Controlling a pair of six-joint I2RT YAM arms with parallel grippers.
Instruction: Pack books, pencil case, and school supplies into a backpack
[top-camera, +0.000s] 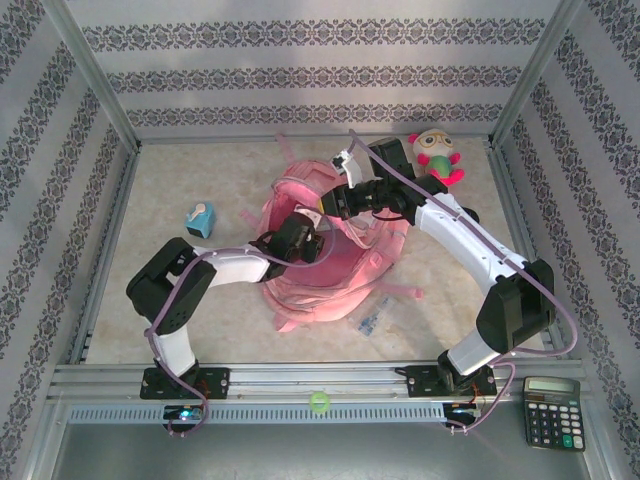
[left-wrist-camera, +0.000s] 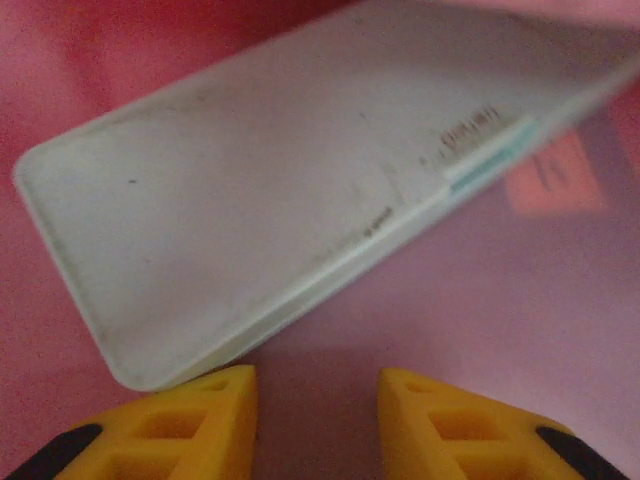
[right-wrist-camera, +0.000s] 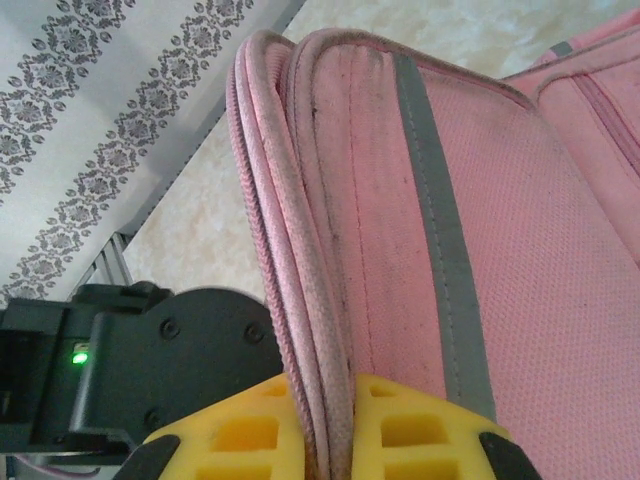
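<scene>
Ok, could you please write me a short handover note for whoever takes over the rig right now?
Left gripper: jaws open, empty, just short of the frosted white flat plastic case lying inside the large pink fabric backpack.
Right gripper: jaws shut on the backpack's rim, holding it open.
Done: case in.
Still to pack: small teal-and-white piece and clear plastic packet, both on the table.

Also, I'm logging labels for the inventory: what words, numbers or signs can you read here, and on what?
Nothing is legible.
Whitish flat case: small dark print near its edge, blurred.
Reddish patch beside it: dark marks, blurred.
Calculator: keys and display too small to read.
</scene>
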